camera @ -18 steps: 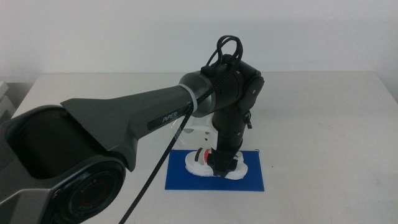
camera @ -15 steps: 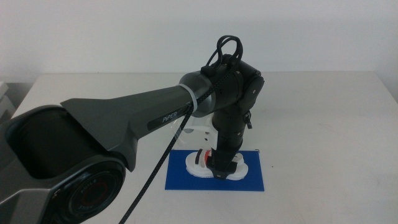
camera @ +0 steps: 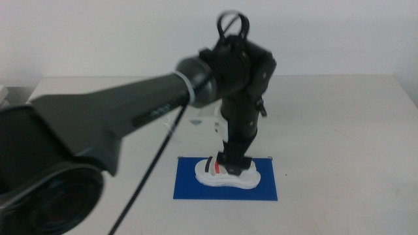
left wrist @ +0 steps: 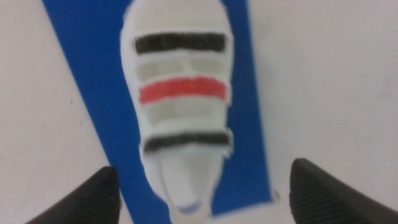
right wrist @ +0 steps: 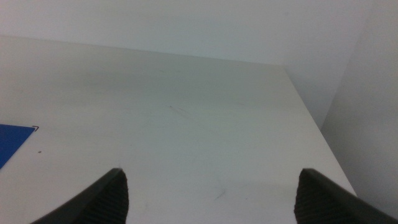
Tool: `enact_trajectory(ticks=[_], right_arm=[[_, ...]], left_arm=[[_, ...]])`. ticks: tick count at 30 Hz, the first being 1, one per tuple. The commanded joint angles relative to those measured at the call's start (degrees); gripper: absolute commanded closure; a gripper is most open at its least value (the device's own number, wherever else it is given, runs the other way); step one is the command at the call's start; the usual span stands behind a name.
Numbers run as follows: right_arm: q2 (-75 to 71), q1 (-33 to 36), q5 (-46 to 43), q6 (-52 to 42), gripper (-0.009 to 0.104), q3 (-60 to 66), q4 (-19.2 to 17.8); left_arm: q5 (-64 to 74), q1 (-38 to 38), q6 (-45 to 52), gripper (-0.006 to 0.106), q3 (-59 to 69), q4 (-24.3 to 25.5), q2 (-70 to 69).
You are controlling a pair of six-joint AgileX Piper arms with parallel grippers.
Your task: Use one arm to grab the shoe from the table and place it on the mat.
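1. Middle view: left arm (camera: 117,124) comes in from the left side and angles down over the mat (camera: 225,188). Left gripper (camera: 232,164) sits directly above the shoe (camera: 227,175), close over its top. Can't tell from here whether it touches the shoe. Shoe lies flat on its sole, fully inside the mat's outline, roughly centred. Mat lies flat on the white surface (camera: 339,124). Right arm is not in this view.

2. Left wrist view: left gripper (left wrist: 205,190) has its jaws spread wide, tips well clear on either side of the shoe (left wrist: 181,93). Nothing between them is clamped, so it holds nothing. Shoe is seen top down, with black, red and black straps, resting on the mat (left wrist: 87,81), blue visible along both of its long sides. Picture is a bit blurred.

3. Right wrist view: right gripper (right wrist: 208,190) has its jaws wide apart and holds nothing, looking out over bare surface (right wrist: 186,124). One corner of the mat (right wrist: 12,140) shows at the edge. Right arm is waiting off to the side.

4. Status, my read: placement looks done, with the shoe on the mat and released. What's left is pulling the left arm up and clear without clipping the shoe.
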Motion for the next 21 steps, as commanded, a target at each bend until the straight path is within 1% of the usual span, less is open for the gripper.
enact_trajectory(ticks=[1, 3, 6, 9, 11, 13, 15, 16, 18, 19, 21], right_arm=[[0.2, -0.1, -4.2, -0.6, 0.017, 0.3, -0.5], [0.2, -0.1, -4.2, -0.6, 0.017, 0.3, -0.5], [0.2, -0.1, -4.2, -0.6, 0.017, 0.3, -0.5], [0.2, -0.1, -4.2, -0.6, 0.017, 0.3, -0.5], [0.2, -0.1, -4.2, -0.6, 0.017, 0.3, -0.5], [0.2, -0.1, -4.2, -0.6, 0.017, 0.3, -0.5], [0.2, -0.1, -4.2, -0.6, 0.017, 0.3, -0.5], [0.2, -0.1, -4.2, -0.6, 0.017, 0.3, -0.5], [0.2, -0.1, -4.2, -0.6, 0.017, 0.3, -0.5], [0.2, -0.1, -4.2, -0.6, 0.017, 0.3, -0.5], [0.2, -0.1, -4.2, -0.6, 0.017, 0.3, -0.5]], left_arm=[[5.2, 0.2, -0.4, 0.006, -1.7, 0.1, -6.5], [5.2, 0.2, 1.2, 0.006, -1.7, 0.3, -8.6], [5.2, 0.2, 6.5, 0.006, -1.7, 3.7, -12.5], [5.2, 0.1, 14.5, 0.006, -1.7, 7.6, -16.6], [5.2, 0.1, 23.8, 0.006, -1.7, 11.7, -18.8], [5.2, 0.1, 37.3, 0.006, -1.7, 16.5, -20.7], [5.2, 0.1, 52.1, 0.006, -1.7, 19.8, -22.4], [5.2, 0.1, 59.6, 0.006, -1.7, 20.8, -23.4], [5.2, 0.1, 71.3, 0.006, -1.7, 20.7, -24.9], [5.2, 0.1, 76.2, 0.006, -1.7, 20.4, -25.7], [5.2, 0.1, 81.9, 0.006, -1.7, 20.0, -27.0]])
